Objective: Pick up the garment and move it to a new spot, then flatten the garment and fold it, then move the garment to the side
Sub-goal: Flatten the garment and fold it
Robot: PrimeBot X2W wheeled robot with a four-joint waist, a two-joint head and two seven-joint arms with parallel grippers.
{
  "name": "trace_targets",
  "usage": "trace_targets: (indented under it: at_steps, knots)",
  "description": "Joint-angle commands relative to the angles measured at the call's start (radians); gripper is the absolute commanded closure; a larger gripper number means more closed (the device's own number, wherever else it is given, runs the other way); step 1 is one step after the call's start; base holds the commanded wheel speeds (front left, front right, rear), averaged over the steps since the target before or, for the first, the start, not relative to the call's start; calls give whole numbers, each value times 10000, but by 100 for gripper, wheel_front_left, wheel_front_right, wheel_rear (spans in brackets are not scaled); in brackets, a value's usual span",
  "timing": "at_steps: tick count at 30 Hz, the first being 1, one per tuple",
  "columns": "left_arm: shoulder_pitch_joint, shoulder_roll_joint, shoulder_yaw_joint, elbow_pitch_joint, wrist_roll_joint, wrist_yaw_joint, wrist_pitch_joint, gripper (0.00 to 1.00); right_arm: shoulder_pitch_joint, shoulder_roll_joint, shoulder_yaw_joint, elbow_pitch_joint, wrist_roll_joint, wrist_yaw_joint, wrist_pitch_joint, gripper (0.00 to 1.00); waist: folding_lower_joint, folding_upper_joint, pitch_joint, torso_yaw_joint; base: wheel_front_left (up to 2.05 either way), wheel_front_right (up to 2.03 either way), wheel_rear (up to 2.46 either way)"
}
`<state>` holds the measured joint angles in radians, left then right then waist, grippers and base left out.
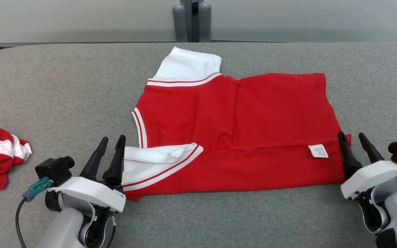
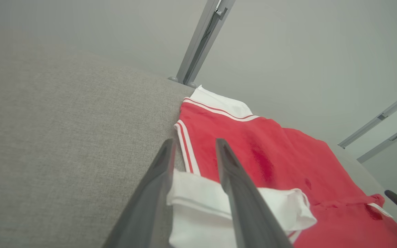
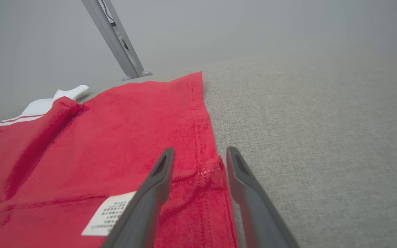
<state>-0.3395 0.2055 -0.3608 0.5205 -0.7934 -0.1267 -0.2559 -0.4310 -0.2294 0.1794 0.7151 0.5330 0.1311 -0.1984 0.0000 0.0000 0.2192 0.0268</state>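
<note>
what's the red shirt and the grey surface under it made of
The red shirt: likely a soft knit, cotton or polyester, matte, with stitched hems and gentle creases. The grey surface: looks like woven fabric, matte, its fine flecked weave plain in the wrist views.

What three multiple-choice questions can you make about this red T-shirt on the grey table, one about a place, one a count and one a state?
1. The dark-fingered left gripper and right gripper are: A open; B shut; C lifting cloth high.
2. The white printed care label on the red T-shirt lies nearest: A the left gripper; B the right gripper; C both equally.
3. White sleeves showing on it: A one; B two; C three.
Answers: A, both pairs of jaws stand apart; B, the label sits beside the right gripper; B, a far sleeve and a near sleeve.
</note>
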Motion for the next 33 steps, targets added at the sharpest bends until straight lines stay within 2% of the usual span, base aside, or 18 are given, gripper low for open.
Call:
trace_targets:
  at_steps: [1,7,9,14,18,22,26,27,28,29,33]
  knots:
    - [67,43,86,-20,-61,-45,-43,0,68,-56,-37,8,90,-7,-182,0,0,0,-89,40,0,0,0]
    - [1173,-153,936,-909,-290,-58,-85,0,1250,10,-280,-876,637,-5,-685,0,0,0,-395,127,0,0,0]
    - [1709,-246,968,-1057,-506,-59,-30,0,1703,-50,-621,-1574,480,-5,-690,0,0,0,-438,92,0,0,0]
    - [2593,-292,710,-1604,-848,67,626,0,2795,493,-993,-2447,289,-5,-686,0,0,0,-566,-66,0,0,0]
    - [2907,-325,592,-1707,-1095,238,1154,0,3106,820,-1174,-2610,88,-5,-688,0,0,0,-609,-156,0,0,0]
    - [2850,-272,482,-1396,-1117,572,1691,0,2906,827,-1192,-2563,-141,-5,-689,0,0,0,-541,-272,0,0,0]
    - [2536,-241,373,-1036,-1014,603,1855,0,2583,808,-1096,-2211,-242,-5,-689,0,0,0,-414,-326,0,0,0]
    - [2487,-226,332,-977,-966,556,1813,10,2507,792,-1071,-2033,-262,-5,-689,0,0,0,-387,-332,0,0,0]
    - [2434,-213,303,-926,-930,512,1768,79,2399,761,-1019,-1845,-255,-5,-689,0,0,0,-364,-334,0,0,0]
    - [2373,-190,248,-887,-879,477,1732,99,2258,744,-992,-1712,-236,-5,-689,0,0,0,-341,-337,0,0,0]
    - [2298,-120,149,-893,-903,318,1685,100,1925,699,-740,-933,16,-5,-688,0,0,0,-291,-275,0,0,0]
